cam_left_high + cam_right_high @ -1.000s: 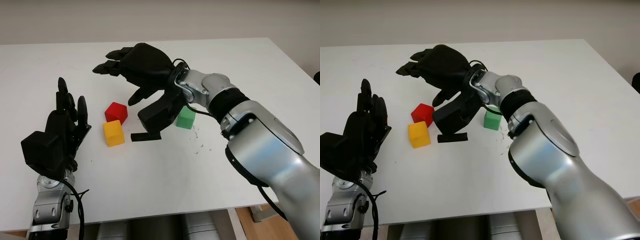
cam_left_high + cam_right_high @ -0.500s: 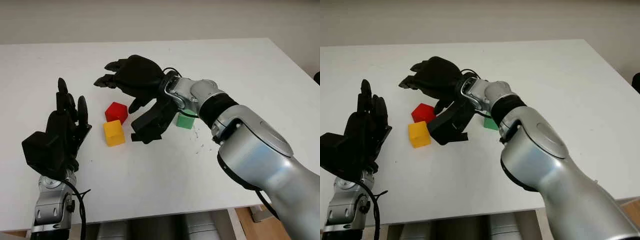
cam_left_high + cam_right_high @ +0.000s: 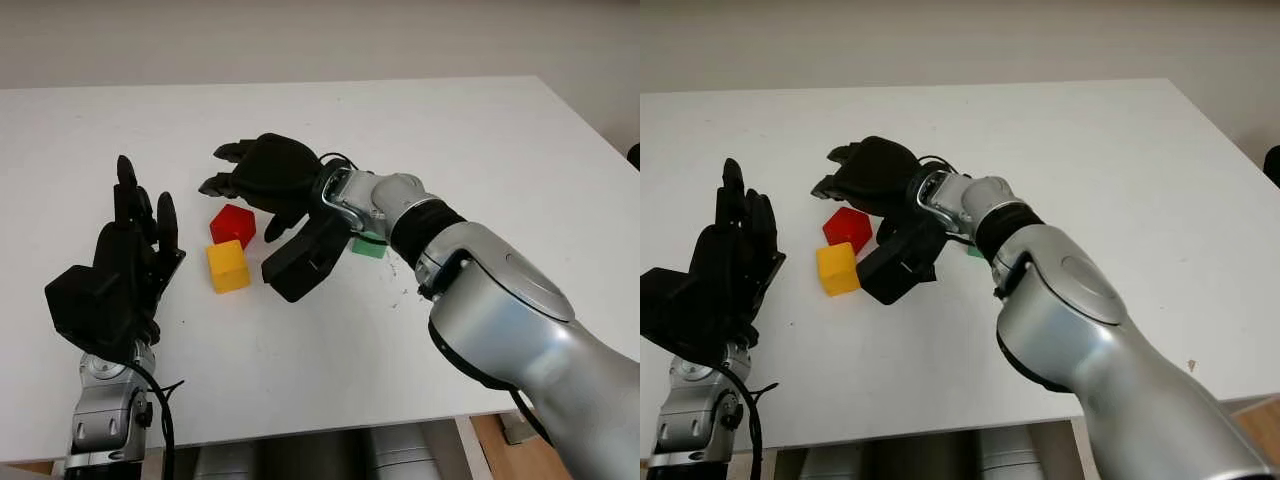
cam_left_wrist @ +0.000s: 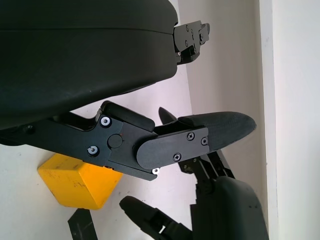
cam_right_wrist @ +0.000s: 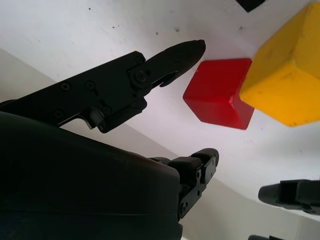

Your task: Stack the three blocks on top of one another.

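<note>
A red block [image 3: 232,224] sits on the white table [image 3: 480,130], with a yellow block [image 3: 227,266] just in front of it. A green block [image 3: 368,247] lies to the right, partly hidden behind my right forearm. My right hand [image 3: 240,192] is open and hovers low over the red block's far side, fingers [image 5: 175,56] spread above it without touching. The right wrist view has the red block [image 5: 217,93] and yellow block [image 5: 285,85] side by side between the fingers. My left hand [image 3: 125,262] is open and upright, left of the yellow block [image 4: 80,182].
A short black strip [image 4: 81,227] lies on the table close to the yellow block. The table's front edge [image 3: 300,432] runs just past my left forearm. White tabletop spreads wide to the right and at the back.
My right hand has come down and drawn in toward the red block, its fingers still open above it. The left hand and all three blocks have stayed put.
</note>
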